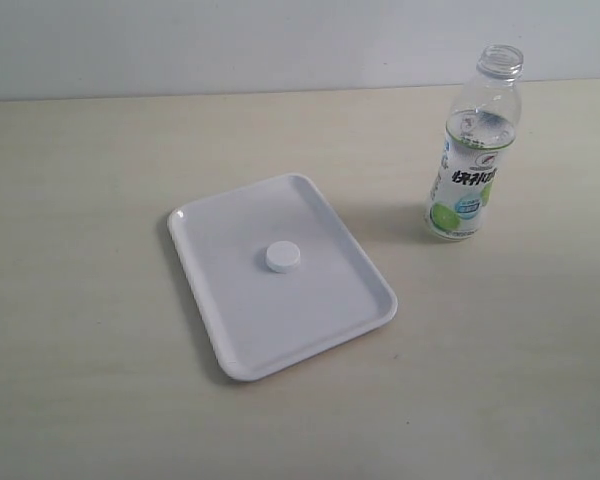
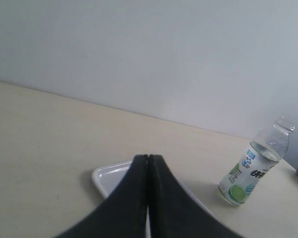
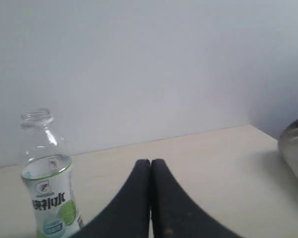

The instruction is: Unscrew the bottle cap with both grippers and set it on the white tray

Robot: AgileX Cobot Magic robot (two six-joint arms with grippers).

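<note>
The white bottle cap (image 1: 283,257) lies flat near the middle of the white tray (image 1: 320,322). The clear bottle (image 1: 472,150) with its green-and-white label stands upright at the far right of the table, its threaded neck bare. No arm shows in the exterior view. In the left wrist view my left gripper (image 2: 148,157) is shut with nothing in it, raised over a corner of the tray (image 2: 105,176), with the bottle (image 2: 253,164) off to one side. My right gripper (image 3: 150,161) is also shut and empty, and the bottle (image 3: 47,181) stands beside it.
The pale wooden table (image 1: 80,250) meets a plain light wall (image 1: 230,40) at the back. A grey rounded object (image 3: 295,148) shows at the edge of the right wrist view.
</note>
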